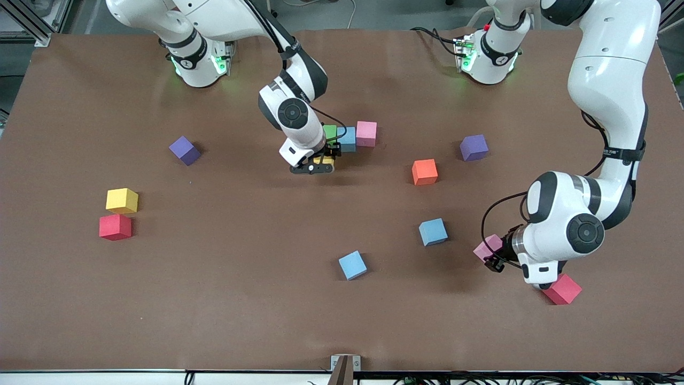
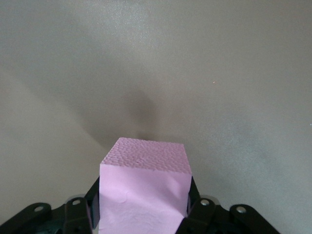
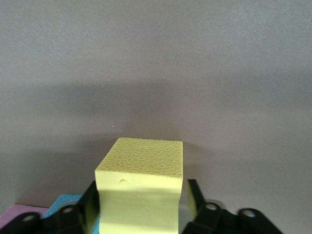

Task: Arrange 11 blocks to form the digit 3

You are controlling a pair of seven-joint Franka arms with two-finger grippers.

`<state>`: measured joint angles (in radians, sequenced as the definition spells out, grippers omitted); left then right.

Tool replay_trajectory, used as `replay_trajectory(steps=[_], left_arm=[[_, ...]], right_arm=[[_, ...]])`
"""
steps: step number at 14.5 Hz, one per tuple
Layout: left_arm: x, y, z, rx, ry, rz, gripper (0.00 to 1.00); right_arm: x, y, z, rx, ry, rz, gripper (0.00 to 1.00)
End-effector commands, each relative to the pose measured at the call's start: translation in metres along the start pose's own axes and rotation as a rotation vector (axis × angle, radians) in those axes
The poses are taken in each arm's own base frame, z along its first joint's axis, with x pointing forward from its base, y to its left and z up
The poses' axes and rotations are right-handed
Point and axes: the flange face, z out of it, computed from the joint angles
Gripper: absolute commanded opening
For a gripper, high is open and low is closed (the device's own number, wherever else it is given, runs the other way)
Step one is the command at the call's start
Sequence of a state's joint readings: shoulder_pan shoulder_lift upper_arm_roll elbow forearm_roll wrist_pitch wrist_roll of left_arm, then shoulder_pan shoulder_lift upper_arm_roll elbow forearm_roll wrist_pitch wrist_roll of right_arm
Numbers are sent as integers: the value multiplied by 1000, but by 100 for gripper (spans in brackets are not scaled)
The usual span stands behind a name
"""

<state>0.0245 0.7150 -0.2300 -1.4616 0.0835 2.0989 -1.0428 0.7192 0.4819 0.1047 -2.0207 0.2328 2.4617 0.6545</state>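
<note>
A short row of touching blocks, green [image 1: 329, 131], blue [image 1: 347, 138] and pink [image 1: 366, 133], lies mid-table. A yellow block [image 1: 324, 159] [image 3: 146, 161] sits against the green one, on the side nearer the front camera. My right gripper [image 1: 320, 162] [image 3: 141, 209] is down around this yellow block, open, and one finger [image 3: 194, 195] stands clear of its side. Toward the left arm's end, my left gripper [image 1: 490, 255] [image 2: 144, 214] is shut on a pink block [image 1: 487, 247] [image 2: 144, 165], held low over bare table.
Loose blocks are scattered about: purple [image 1: 185, 150], yellow [image 1: 122, 200] and red [image 1: 115, 226] toward the right arm's end. Orange [image 1: 425, 171], purple [image 1: 474, 147], two blue [image 1: 433, 231] [image 1: 352, 265] and a red [image 1: 562, 289] lie toward the left arm's end.
</note>
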Motion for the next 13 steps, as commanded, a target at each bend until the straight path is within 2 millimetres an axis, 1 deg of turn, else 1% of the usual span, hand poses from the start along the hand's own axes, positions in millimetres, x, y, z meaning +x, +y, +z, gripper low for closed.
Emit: replay_trajectory(steps=[1, 2, 4, 6, 7, 8, 9, 10, 11, 12, 13], left_arm=[[-2, 3, -7, -16, 1, -9, 30], [-1, 2, -7, -14, 1, -10, 30], [0, 2, -7, -14, 1, -12, 30], [-1, 2, -8, -15, 2, -9, 30], [-1, 2, -8, -16, 1, -10, 30], [0, 2, -8, -15, 2, -11, 30], [0, 2, -8, -15, 2, -11, 30], [-2, 3, -8, -17, 2, -9, 30], [-1, 3, -8, -15, 2, -10, 30], [-1, 3, -8, -15, 2, -10, 30], [-2, 3, -8, -16, 1, -10, 30]], right_arm=[[1, 3, -3, -14, 18, 20, 100], [4, 2, -7, -9, 24, 22, 100], [16, 0, -21, 10, 48, 33, 100], [36, 5, -46, 30, 72, 64, 100], [48, 8, -65, 31, 74, 83, 100], [61, 12, -89, 24, 67, 102, 100], [76, 21, -114, 17, 61, 127, 100], [92, 35, -139, 14, 55, 175, 100], [110, 56, -160, 16, 51, 230, 100], [133, 92, -176, 20, 46, 297, 100], [153, 134, -191, 28, 56, 357, 100]])
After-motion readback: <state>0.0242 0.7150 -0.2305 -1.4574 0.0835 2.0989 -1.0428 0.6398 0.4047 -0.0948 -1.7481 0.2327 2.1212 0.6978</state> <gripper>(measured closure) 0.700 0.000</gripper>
